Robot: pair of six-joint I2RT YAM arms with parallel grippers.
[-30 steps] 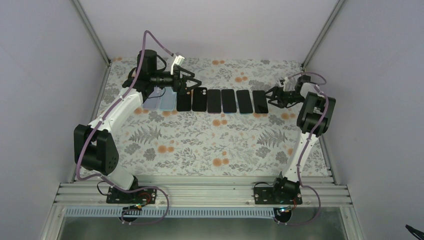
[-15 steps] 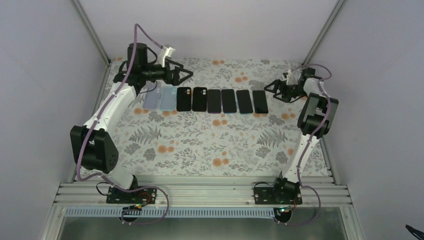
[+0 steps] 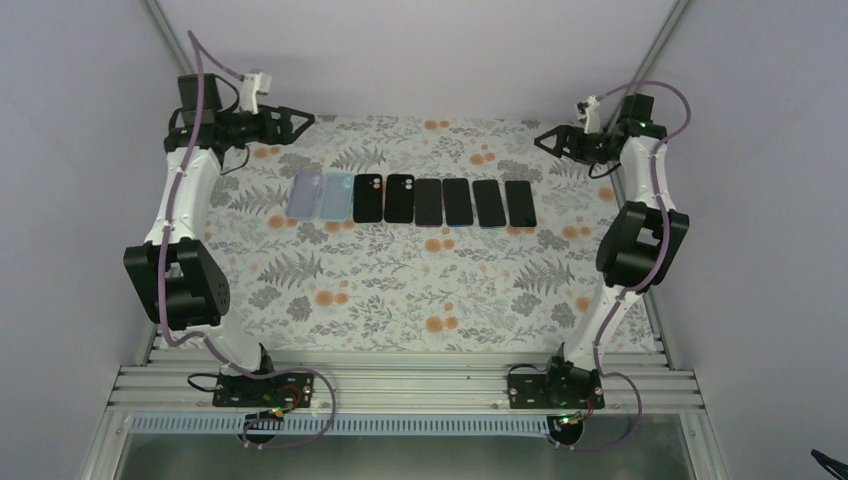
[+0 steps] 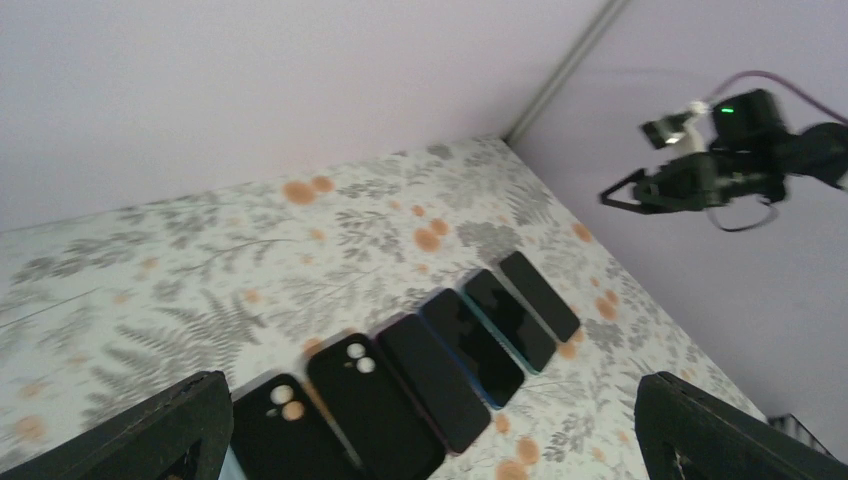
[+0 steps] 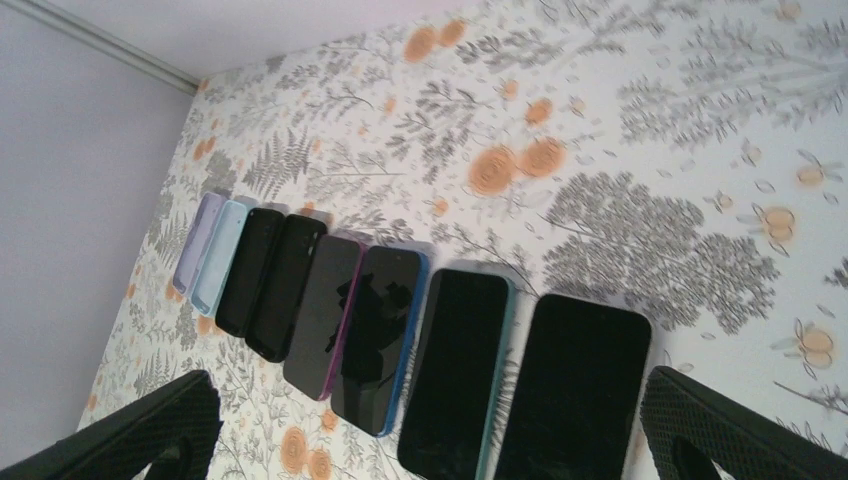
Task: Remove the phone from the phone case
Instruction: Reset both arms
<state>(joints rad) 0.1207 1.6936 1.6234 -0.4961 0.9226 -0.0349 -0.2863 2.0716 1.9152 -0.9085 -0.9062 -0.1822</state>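
Your surroundings: a flower-print bench boxed in by pale walls.
You're looking at a bench (image 3: 480, 300) covered edge to edge by a cloth (image 3: 330, 300) printed with grey ferns and orange blossoms on white. Plain lilac-grey walls (image 3: 420, 50) close it in at the back and on both sides. A left post (image 3: 182, 60) and a right post (image 3: 650, 60), both metal, rise at the back corners. Along the near edge you have a slotted aluminium rail (image 3: 400, 385). Below it sits a strip of fine ribbed grille (image 3: 420, 424), then a dull metal sheet (image 3: 400, 460).
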